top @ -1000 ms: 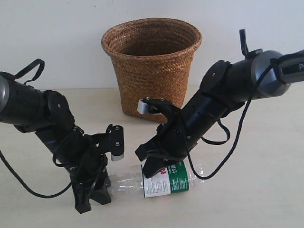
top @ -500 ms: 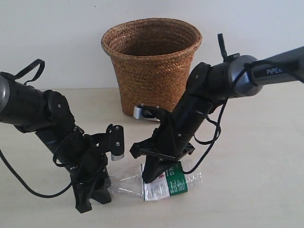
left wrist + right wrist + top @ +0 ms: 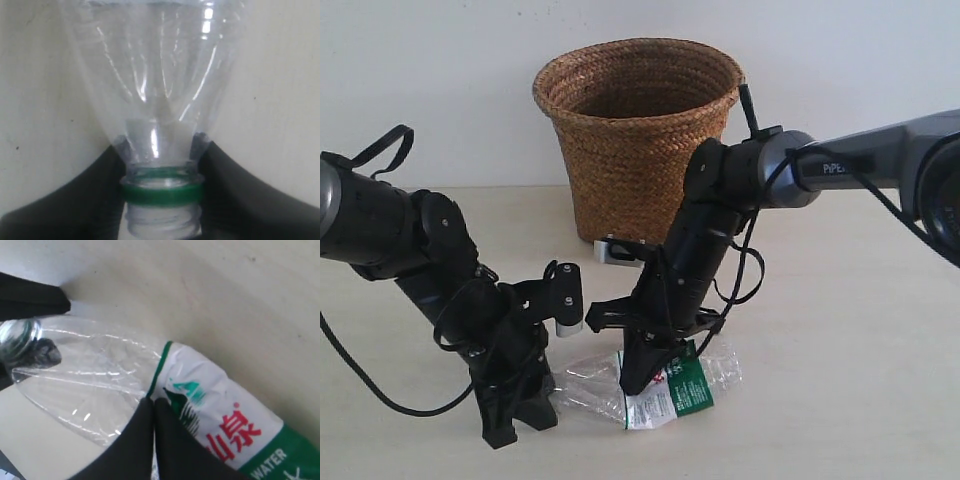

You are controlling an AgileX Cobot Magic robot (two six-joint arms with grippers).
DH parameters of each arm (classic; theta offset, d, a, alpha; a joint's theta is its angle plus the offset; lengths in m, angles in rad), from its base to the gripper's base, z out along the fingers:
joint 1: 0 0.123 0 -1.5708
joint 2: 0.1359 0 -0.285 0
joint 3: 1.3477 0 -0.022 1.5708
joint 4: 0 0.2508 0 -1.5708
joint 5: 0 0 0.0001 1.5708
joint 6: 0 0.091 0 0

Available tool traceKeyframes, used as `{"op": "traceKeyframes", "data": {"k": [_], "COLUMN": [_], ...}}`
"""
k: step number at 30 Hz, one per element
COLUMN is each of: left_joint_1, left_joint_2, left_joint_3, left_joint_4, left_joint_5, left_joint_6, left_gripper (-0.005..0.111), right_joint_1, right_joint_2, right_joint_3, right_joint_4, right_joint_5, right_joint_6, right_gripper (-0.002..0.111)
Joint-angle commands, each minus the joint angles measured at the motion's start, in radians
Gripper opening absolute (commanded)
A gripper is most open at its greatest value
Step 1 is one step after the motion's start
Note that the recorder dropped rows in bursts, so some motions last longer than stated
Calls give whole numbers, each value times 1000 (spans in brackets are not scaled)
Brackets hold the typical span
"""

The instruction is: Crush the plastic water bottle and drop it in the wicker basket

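Observation:
The plastic water bottle [image 3: 672, 384] lies crumpled on the table in front of the wicker basket [image 3: 640, 150]. My left gripper [image 3: 523, 404] is shut on its neck. In the left wrist view the fingers [image 3: 107, 172] clamp either side just above the green cap ring [image 3: 162, 193], around the gripper centre [image 3: 161, 170]. My right gripper [image 3: 634, 378] is shut, fingers pressed together, tips bearing down on the bottle where the clear shoulder meets the label. In the right wrist view the gripper [image 3: 154, 403] touches the green-and-white label [image 3: 220, 410] with red characters.
The table [image 3: 860, 330] is a pale wood-tone surface against a white wall. The basket stands upright at the back, its opening facing up. Cables loop from both arms near the bottle.
My right arm has moved down, its shut fingers pushing into the bottle. The bottle has flattened and buckled, its label end tilting. The left arm has held still.

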State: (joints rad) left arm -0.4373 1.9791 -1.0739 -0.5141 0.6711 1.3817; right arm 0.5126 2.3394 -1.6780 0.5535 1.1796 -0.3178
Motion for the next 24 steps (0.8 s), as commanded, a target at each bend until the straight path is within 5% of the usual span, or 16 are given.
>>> {"op": "traceKeyframes", "data": {"k": [1,18,24], "left_joint_1": [-6,-3,-3], "left_joint_2": [0,0,0], "left_joint_3": [4,4,4], "left_joint_4": [-20,-27,-25], "left_joint_5": [34,43,43], "left_joint_6": [1,1,1], "left_gripper": [4,4,4], "right_joint_1": [-4,-6,-63], "right_joint_2": [115,-122,-225], "right_joint_3": [37,-39,61], "right_joint_4": [-368,-226,-221], "right_joint_5": [-76,41,41], "right_joint_6": [70,-49,-83], "right_gripper": [0,0,0]}}
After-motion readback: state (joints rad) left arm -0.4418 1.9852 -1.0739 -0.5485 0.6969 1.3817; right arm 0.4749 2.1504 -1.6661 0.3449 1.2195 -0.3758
